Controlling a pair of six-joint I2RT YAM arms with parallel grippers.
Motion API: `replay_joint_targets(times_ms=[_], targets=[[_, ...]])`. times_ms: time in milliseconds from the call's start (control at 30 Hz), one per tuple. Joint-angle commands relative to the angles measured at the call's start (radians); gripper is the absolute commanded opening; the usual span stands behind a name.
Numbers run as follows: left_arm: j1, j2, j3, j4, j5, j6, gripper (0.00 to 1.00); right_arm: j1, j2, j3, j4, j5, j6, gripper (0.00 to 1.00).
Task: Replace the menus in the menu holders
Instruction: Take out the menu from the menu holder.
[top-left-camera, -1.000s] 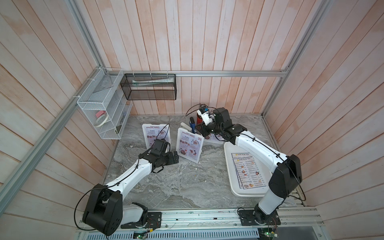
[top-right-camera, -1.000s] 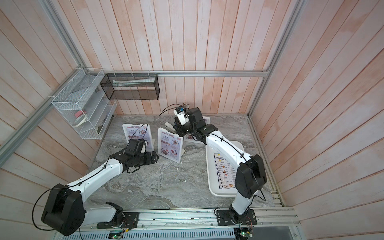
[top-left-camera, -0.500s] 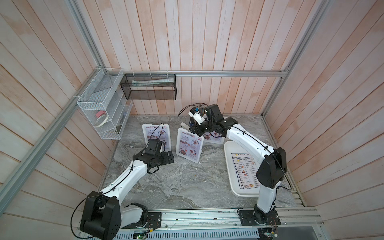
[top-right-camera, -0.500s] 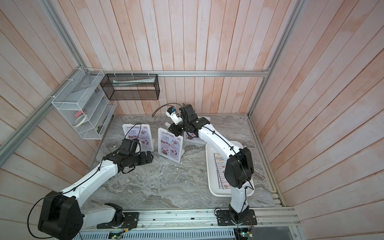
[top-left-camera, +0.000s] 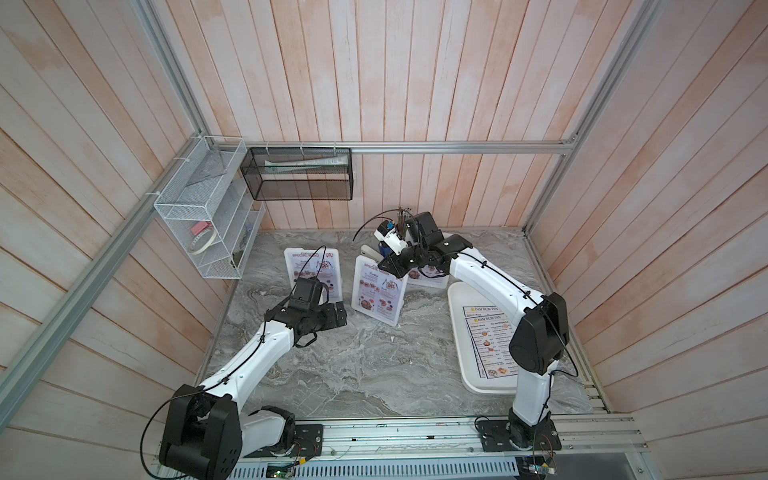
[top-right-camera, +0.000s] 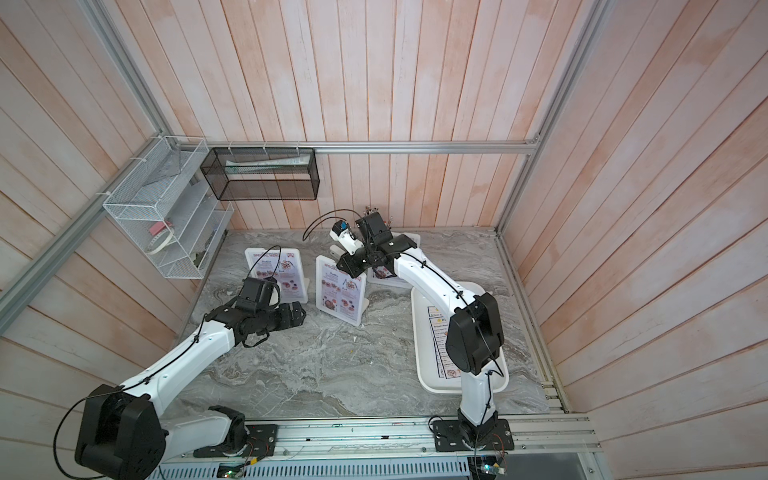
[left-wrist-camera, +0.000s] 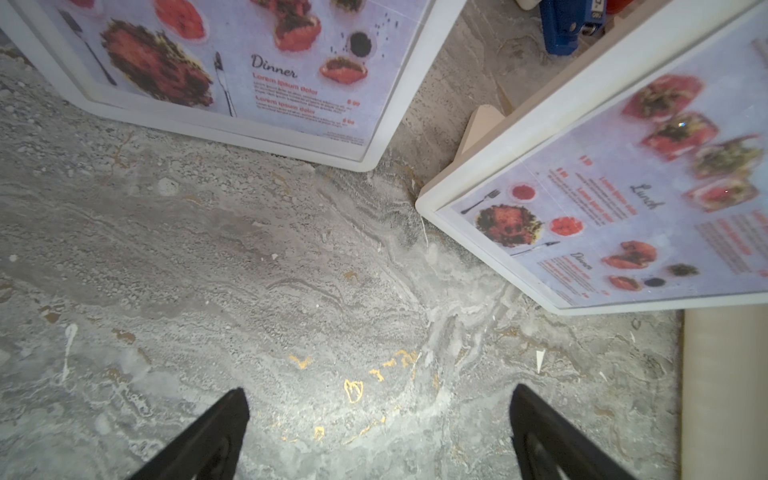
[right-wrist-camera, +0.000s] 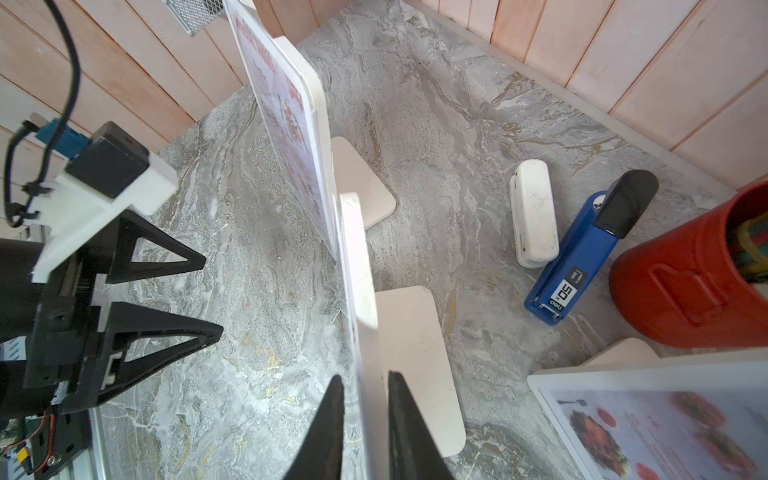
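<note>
Since a second ago: an inward swing of the right elbow toward the middle of the table (top-left-camera: 353, 374), plus a small shift of the right wrist over the middle stand. Left arm at much the same spot as then.

Now: right gripper (right-wrist-camera: 365, 376) at the top edge of the middle menu holder (top-left-camera: 374, 317), fingers (right-wrist-camera: 332, 415) narrow, one on each face of that edge, to all appearance pinched on it. No telling whether on the frame alone or on the sheet as well.

Left gripper (left-wrist-camera: 378, 390) low over bare table, fingers spread wide and empty, pointing at the gap between the lower corners of the left menu holder (left-wrist-camera: 249, 139) and the middle one.

SPECIAL MENU sheet (top-left-camera: 377, 289) inside the middle holder, long axis running up the slanted face, top end right at the right fingers. So, for any pull: straight up along that slope. Right arm plainly the nearer; left only near the foot.

A like food-photo sheet in the third menu holder (top-left-camera: 432, 284), half hidden behind the right arm. DIM SUM INN menus (top-left-camera: 486, 328) flat in the white tray (top-left-camera: 456, 328), near the right arm's base.

Judged an early step: no holder emptied yet. Probably worth a left-side hold on the foot, against tipping or lifting of the whole stand.
</note>
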Motion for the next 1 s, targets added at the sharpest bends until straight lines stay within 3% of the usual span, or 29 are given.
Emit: replay_joint_targets(times_ms=[0, 300, 967], targets=[[0.005, -0.026, -0.012, -0.012, -0.02, 0.016, 1.0, 0.007, 0.024, 0.024, -0.027, -0.023, -0.017, 0.18], [0.007, -0.037, -0.003, -0.02, -0.028, 0.016, 1.0, 0.007, 0.024, 0.017, -0.025, -0.053, -0.01, 0.07], [0.006, -0.055, -0.017, -0.011, -0.014, 0.0, 1.0, -0.029, -0.011, -0.011, 0.042, -0.155, 0.062, 0.04]])
